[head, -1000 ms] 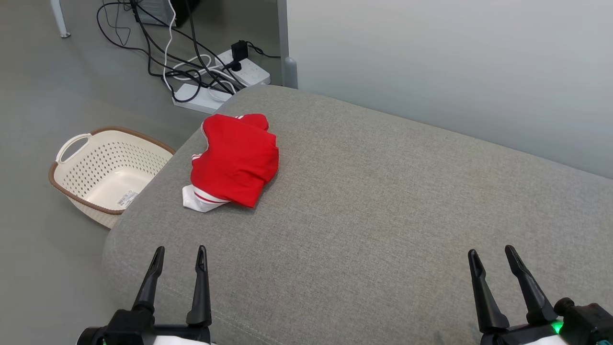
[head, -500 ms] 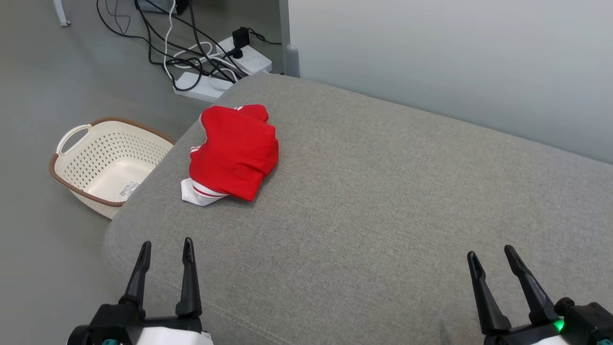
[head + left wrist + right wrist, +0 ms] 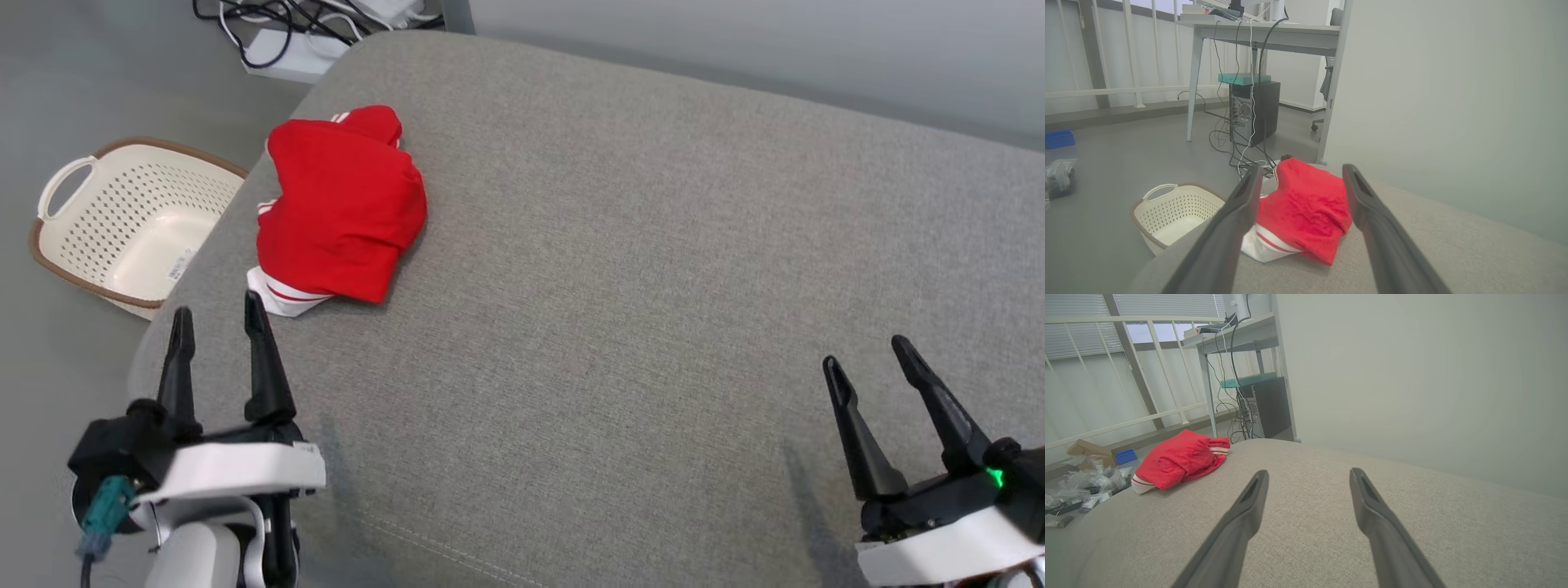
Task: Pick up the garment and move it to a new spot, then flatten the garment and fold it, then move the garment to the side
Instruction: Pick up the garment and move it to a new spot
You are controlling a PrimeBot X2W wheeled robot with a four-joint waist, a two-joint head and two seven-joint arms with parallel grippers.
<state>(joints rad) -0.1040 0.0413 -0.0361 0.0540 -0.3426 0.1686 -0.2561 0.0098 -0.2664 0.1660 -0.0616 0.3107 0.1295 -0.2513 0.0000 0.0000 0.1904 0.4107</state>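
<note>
The garment (image 3: 339, 208) is a red bundle with white striped trim, lying crumpled near the left edge of the grey cushion (image 3: 653, 269). My left gripper (image 3: 216, 312) is open just short of its near white edge, nothing between the fingers. In the left wrist view the garment (image 3: 1302, 208) lies straight ahead beyond the open left gripper (image 3: 1302, 171). My right gripper (image 3: 867, 354) stands open over the cushion's near right, far from the cloth. The right wrist view has the garment (image 3: 1177, 461) at mid-left, well away from the open right gripper (image 3: 1308, 473).
A cream perforated basket (image 3: 122, 224) sits on the floor left of the cushion. Power strips and tangled cables (image 3: 302, 24) lie on the floor behind it. A pale wall (image 3: 775, 41) runs along the back. A desk and computer tower (image 3: 1253, 110) stand farther off.
The head camera has tilted down and shifted, so the whole scene slid up and left. Both grippers have reached forward; the left one now stands close to the garment. The garment has not moved on the cushion.
</note>
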